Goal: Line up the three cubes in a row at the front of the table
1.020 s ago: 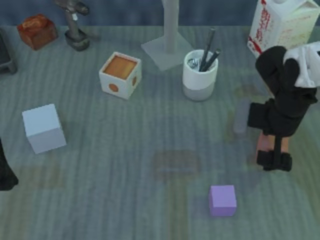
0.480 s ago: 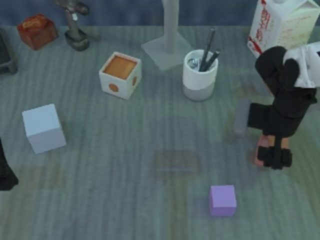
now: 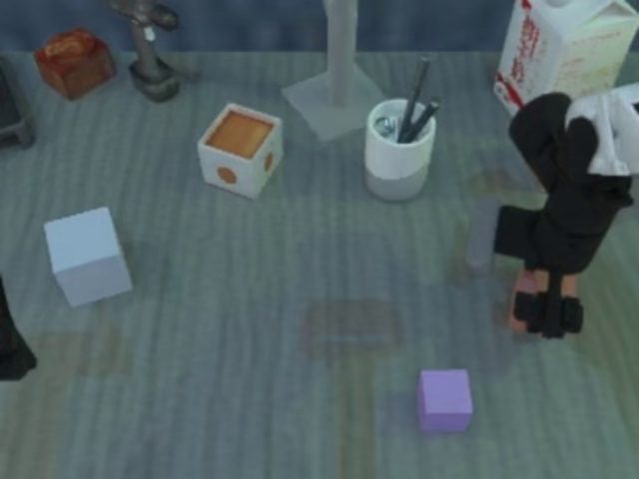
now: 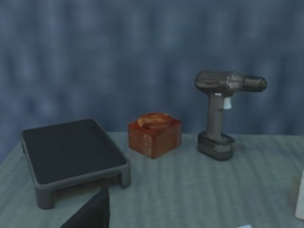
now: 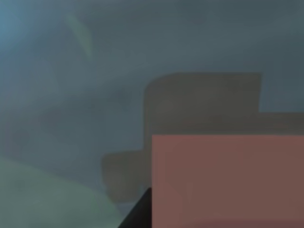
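Observation:
The salmon-pink cube (image 3: 519, 299) sits between the fingers of my right gripper (image 3: 547, 311), at the right side of the table (image 3: 300, 419). In the right wrist view this cube (image 5: 228, 180) fills the near corner, with its shadow on the table behind it, so it hangs above the surface. The small lilac cube (image 3: 444, 399) rests near the front, left of the right gripper. The larger pale blue-white cube (image 3: 87, 254) stands at the left. My left arm (image 3: 10, 349) is parked at the left edge.
At the back stand a white box with an orange top (image 3: 240, 150), a brown carton (image 3: 73, 62), a drill (image 3: 148, 50), a white post on a base (image 3: 339, 90), a cup of pens (image 3: 399, 150) and a milk carton (image 3: 564, 50). A black tray (image 4: 71, 156) sits at the far left.
My right gripper has barely moved, with the salmon-pink cube in it. The other cubes and the left arm have not moved.

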